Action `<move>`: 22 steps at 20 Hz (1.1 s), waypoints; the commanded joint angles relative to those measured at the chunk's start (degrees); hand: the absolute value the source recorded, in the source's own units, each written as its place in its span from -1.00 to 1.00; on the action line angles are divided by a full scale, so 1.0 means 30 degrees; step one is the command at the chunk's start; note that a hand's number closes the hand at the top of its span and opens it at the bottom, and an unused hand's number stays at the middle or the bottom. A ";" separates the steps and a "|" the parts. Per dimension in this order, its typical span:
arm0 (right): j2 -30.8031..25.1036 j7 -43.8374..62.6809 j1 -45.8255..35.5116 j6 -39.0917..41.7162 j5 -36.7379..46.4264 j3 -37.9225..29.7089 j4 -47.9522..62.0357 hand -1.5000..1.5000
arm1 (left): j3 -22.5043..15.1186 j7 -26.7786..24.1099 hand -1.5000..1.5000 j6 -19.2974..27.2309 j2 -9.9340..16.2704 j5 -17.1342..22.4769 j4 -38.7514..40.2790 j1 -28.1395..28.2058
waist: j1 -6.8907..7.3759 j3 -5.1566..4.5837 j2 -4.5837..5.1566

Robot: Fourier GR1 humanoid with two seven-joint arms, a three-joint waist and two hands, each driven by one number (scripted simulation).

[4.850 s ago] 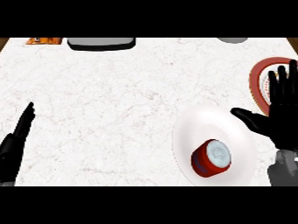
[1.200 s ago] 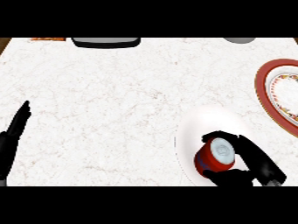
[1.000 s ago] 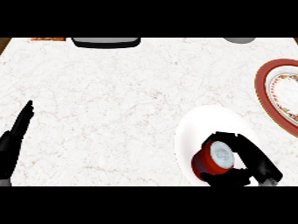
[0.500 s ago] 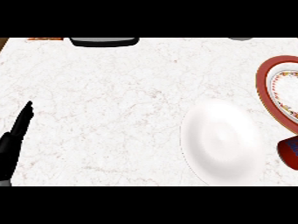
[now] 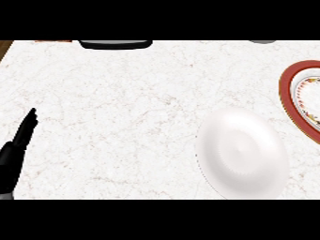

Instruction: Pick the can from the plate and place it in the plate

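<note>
White marbled table (image 5: 121, 108) under steep view. White plate (image 5: 242, 154) now bare; can gone from it and out of frame, along with right hand, probably carried toward red-rimmed plate (image 5: 311, 105) at right edge. Right fingers: cannot tell. Left hand (image 5: 13, 152) resting lower left, fingers straight.

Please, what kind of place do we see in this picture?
Probably a kitchen counter: a white marble-like counter top bears a plain white plate and a red-rimmed patterned plate, with a dark object at the far edge.
</note>
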 commanded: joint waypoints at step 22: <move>-0.3134 -1.6507 -0.6894 0.2412 -0.1339 -0.1709 1.1141 1.00 | -0.0523 0.0129 0.00 -0.0360 -0.0151 -0.0494 0.0289 -0.0922 | 0.1007 -0.0294 -0.0112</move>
